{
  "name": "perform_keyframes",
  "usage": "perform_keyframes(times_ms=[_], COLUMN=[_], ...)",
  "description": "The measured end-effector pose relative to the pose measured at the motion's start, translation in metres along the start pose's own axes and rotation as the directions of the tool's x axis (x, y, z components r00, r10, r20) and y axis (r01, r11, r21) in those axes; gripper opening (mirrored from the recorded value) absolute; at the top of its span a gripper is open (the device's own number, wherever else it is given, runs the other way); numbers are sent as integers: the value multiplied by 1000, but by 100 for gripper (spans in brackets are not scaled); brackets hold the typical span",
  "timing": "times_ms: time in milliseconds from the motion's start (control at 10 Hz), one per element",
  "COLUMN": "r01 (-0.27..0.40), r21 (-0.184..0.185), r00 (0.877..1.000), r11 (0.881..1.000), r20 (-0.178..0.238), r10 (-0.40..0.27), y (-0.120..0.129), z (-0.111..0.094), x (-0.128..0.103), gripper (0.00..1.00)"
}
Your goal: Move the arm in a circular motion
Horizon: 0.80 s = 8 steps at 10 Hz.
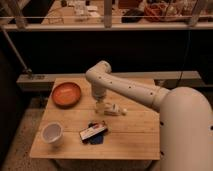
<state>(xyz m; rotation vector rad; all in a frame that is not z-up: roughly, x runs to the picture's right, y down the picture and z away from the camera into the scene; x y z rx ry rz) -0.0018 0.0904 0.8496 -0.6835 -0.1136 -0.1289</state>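
Note:
The arm (135, 90) is large, glossy and white, with thick rounded segments and small dark dots. It reaches in from the lower right, bends at an elbow (98, 73) above the wooden table (135, 135) and points down. Its narrow cream tip, the gripper (103, 106), hangs just above the middle of the table. It is to the right of the orange bowl (66, 94) and close beside a small white bottle-like object (115, 110) lying on the table.
A white cup (52, 133) stands at the table's front left. A flat blue and white packet (93, 132) lies in front of the gripper. A dark railing and shelf (105, 25) run behind the table. The arm's big white base segment (187, 130) fills the right side.

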Motion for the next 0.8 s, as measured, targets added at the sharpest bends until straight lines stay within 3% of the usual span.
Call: perform_keyframes(times_ms=[200,400,600,800], r01=[-94,-131,-132,-174], r21=[-18,-14,0,14], r00=[995,991,991,985], r11=[995,991,991,985], r20=[10,10,10,-1], r10=[94,131,132,174], y=[9,15,16,17], z=[7,6,-7,-21], x=[54,95,118,119], gripper=[80,80,80,80])
